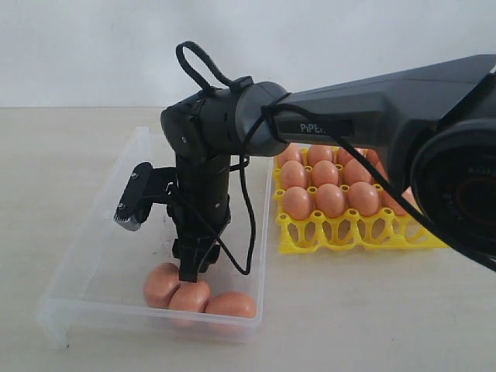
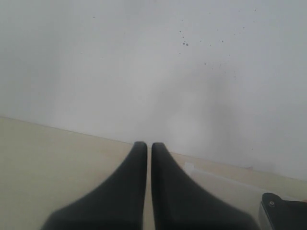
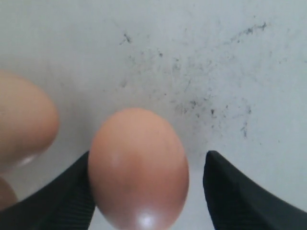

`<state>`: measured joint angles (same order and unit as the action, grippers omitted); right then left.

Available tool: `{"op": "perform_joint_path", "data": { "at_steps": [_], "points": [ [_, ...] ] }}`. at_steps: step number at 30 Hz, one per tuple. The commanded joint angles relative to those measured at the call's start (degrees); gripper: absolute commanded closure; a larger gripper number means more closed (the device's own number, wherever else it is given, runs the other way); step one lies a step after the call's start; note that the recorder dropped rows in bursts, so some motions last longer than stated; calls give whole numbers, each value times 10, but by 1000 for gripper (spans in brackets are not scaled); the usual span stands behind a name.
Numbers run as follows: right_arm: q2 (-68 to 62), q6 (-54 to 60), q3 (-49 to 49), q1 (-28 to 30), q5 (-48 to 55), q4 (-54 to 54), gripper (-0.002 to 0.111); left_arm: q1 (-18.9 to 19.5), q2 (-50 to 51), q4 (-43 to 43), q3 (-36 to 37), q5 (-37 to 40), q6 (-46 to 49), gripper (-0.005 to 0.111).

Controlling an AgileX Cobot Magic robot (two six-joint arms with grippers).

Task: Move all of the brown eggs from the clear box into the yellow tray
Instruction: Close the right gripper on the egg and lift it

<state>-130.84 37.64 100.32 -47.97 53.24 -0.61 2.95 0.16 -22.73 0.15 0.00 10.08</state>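
A pale table (image 1: pixel 364 325) fills the room's foreground, running up to a white wall. Across it, from 3 o'clock toward 9 o'clock, stretches the dark right arm (image 1: pixel 364 116), its wrist bent straight down with a loose black cable (image 1: pixel 249 232) hanging alongside.

The clear box (image 1: pixel 93 240) lies on the table at 9 o'clock, its long side running from 12 to 6, dark specks on its floor. Just beside it, at 3 o'clock, sits the yellow tray (image 1: pixel 341 236). Brown eggs (image 1: pixel 330 199) fill the tray's cups toward 12 o'clock, some hidden behind the arm, while the row of cups at its 6 o'clock edge stands open.

The right hand (image 1: pixel 194 273) is down inside the box at its 6 o'clock end, right over a cluster of three eggs (image 1: pixel 230 304) that lie touching one another against the near wall. Its wrist camera shows the fingers (image 3: pixel 235 191) spread wide around one egg (image 3: pixel 139 167): one finger is at the shell, the other stands clear of it with bare floor showing in the gap, so nothing is pinched.

The left hand (image 2: pixel 149 143) appears only in its own wrist camera, raised above the table and facing the wall, its two dark fingers pressed together with just a thin seam between them, holding nothing.
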Motion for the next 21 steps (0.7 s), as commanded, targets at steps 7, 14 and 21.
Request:
{"op": "perform_joint_path", "data": {
  "at_steps": [7,14,21],
  "points": [
    [2,68,0,0,-20,-11,51,-2,-2,-3,-2,0,3,103],
    [2,97,0,0,-53,-11,51,-2,-2,-3,-2,0,3,103],
    [2,112,0,0,-49,-11,53,-2,-2,-3,-2,0,3,103]
  ]
}}
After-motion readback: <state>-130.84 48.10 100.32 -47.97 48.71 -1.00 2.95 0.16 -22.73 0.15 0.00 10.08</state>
